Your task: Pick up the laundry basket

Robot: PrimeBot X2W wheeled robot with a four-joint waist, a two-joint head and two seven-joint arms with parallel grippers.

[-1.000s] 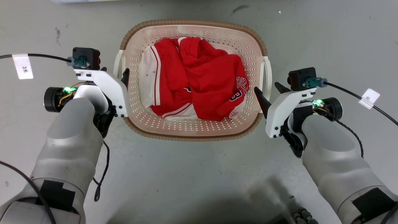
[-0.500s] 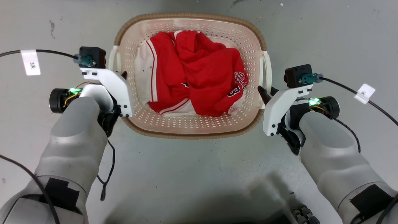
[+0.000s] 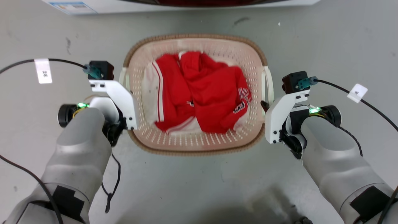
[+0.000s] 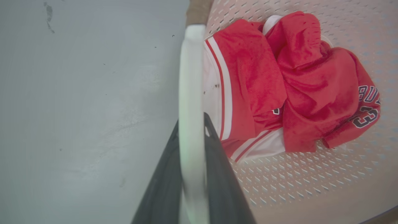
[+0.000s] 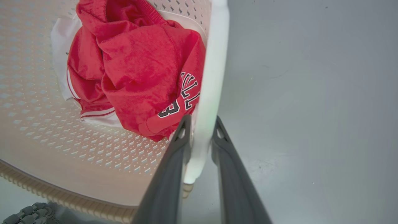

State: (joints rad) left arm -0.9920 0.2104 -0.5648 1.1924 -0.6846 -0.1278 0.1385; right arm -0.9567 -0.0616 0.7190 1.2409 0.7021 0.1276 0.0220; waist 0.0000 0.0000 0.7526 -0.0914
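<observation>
The laundry basket [image 3: 196, 144], cream with perforated walls and a brown woven-look rim, stands on the grey floor in the middle of the head view, with red and white clothes [image 3: 205, 93] in it. My left gripper [image 4: 191, 119] has one dark finger on each side of the white left handle [image 4: 190, 71] and is shut on it. In the head view its fingers are hidden under its white bracket [image 3: 119, 96]. My right gripper [image 5: 202, 118] is shut the same way on the white right handle [image 5: 214, 59], its dark fingers [image 3: 265, 105] pressed against the basket's right side.
A white washing machine's lower edge [image 3: 186, 4] runs along the top of the head view, just beyond the basket. Tagged cables [image 3: 43, 71] [image 3: 357, 92] trail out from both wrists. Bare grey floor lies on both sides and in front.
Both grippers have moved inward onto the basket's side handles and shut on them; the right fingers stood open and apart before. The head camera has shifted, bringing the washing machine's edge into view.
</observation>
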